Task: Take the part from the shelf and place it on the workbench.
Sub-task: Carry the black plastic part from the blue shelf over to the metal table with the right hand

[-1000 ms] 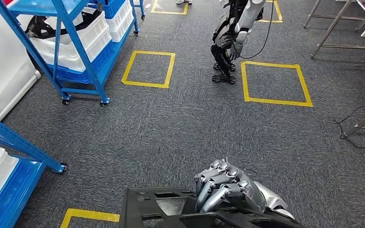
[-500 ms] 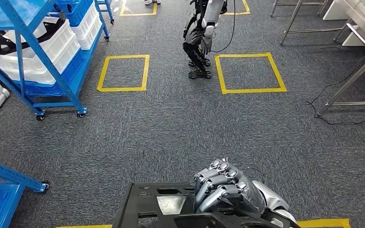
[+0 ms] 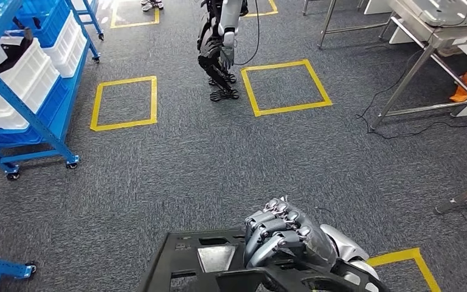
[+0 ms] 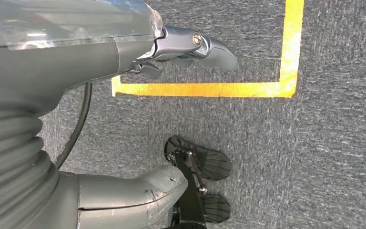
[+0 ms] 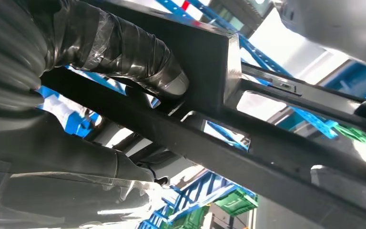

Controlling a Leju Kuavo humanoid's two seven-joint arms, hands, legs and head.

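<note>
The part (image 3: 219, 264), a black open-framed plastic piece, sits low in the head view in front of the robot's body, off the shelf and carried over the grey carpet. The right robot hand (image 3: 286, 240) holds it, fingers curled over its upper bar; the right wrist view shows the thumb (image 5: 124, 57) wrapped round a black strut (image 5: 248, 157) from the other side. The left robot hand (image 4: 186, 45) hangs by the robot's side over a yellow floor marking (image 4: 205, 89), holding nothing; its fingers are stretched open. The step in hand looks like the carry. The steel-legged worktop (image 3: 444, 27) stands well apart, ahead and to the right, the blue shelf (image 3: 12, 91) off to the left. Doing it well means keeping the grip firm and the frame level while turning right, passing clear of the other robot (image 3: 219, 42) and the cable (image 3: 413, 131) on the floor
</note>
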